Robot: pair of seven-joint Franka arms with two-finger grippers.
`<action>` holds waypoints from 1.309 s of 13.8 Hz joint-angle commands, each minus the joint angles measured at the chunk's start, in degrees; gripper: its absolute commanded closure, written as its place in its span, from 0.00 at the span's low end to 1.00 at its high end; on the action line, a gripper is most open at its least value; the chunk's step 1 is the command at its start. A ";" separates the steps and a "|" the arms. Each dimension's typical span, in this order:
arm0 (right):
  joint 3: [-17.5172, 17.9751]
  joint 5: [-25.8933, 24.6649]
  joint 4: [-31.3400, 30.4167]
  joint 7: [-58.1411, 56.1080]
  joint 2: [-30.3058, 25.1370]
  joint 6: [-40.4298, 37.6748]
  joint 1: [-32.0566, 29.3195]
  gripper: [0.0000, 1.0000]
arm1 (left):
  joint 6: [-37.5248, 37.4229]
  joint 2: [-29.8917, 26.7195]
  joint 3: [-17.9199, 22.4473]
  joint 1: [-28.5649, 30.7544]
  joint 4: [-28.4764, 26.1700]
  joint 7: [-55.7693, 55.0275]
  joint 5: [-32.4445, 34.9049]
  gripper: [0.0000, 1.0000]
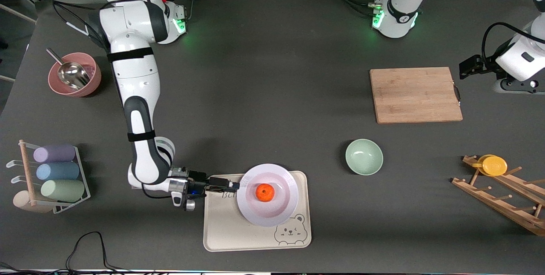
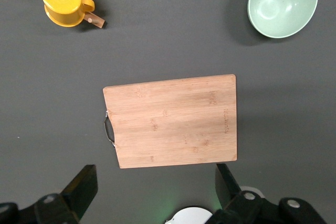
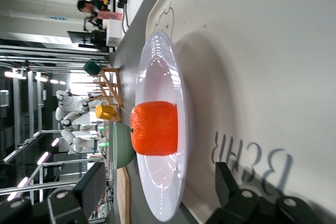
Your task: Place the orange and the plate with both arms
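The orange [image 1: 265, 192] lies in the middle of the white plate [image 1: 255, 216], which rests on the cream bear tray [image 1: 230, 232]. My right gripper [image 1: 235, 186] is low at the plate's edge toward the right arm's end. In the right wrist view it [image 3: 157, 184] is open, with one finger above and one below the plate's rim [image 3: 164, 66], and the orange [image 3: 155, 128] sits just ahead. My left gripper [image 1: 467, 67] hangs in the air beside the wooden cutting board [image 1: 415, 95], open and empty [image 2: 155, 192].
A pale green bowl [image 1: 364, 156] stands between the tray and the board. A wooden peg rack holds a yellow cup [image 1: 494, 165] at the left arm's end. A pink bowl with a metal scoop [image 1: 74, 75] and a rack of pastel cups [image 1: 55, 173] are at the right arm's end.
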 commanded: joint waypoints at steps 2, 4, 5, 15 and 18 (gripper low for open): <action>-0.08 -11.63 -0.51 7.97 -5.58 -0.13 -2.58 0.00 | 1.38 -2.04 0.06 -0.37 -2.10 -0.75 0.07 0.00; -0.08 -20.59 -2.09 12.10 -10.05 -1.00 -3.98 0.00 | 1.47 -1.95 0.06 -0.37 -2.10 -0.84 0.07 0.00; -0.08 -25.77 -3.57 14.03 -12.60 -1.88 -4.69 0.00 | 1.64 -2.04 0.06 -0.37 -2.45 -0.84 0.16 0.00; 0.18 -75.00 -19.74 26.35 -46.96 -12.26 -11.98 0.00 | 2.26 -2.31 0.06 -0.37 -3.24 -0.84 0.16 0.00; 2.28 -85.47 -20.91 28.45 -53.48 -15.06 -14.35 0.00 | 2.61 -2.31 0.06 -0.37 -3.51 -0.84 0.07 0.00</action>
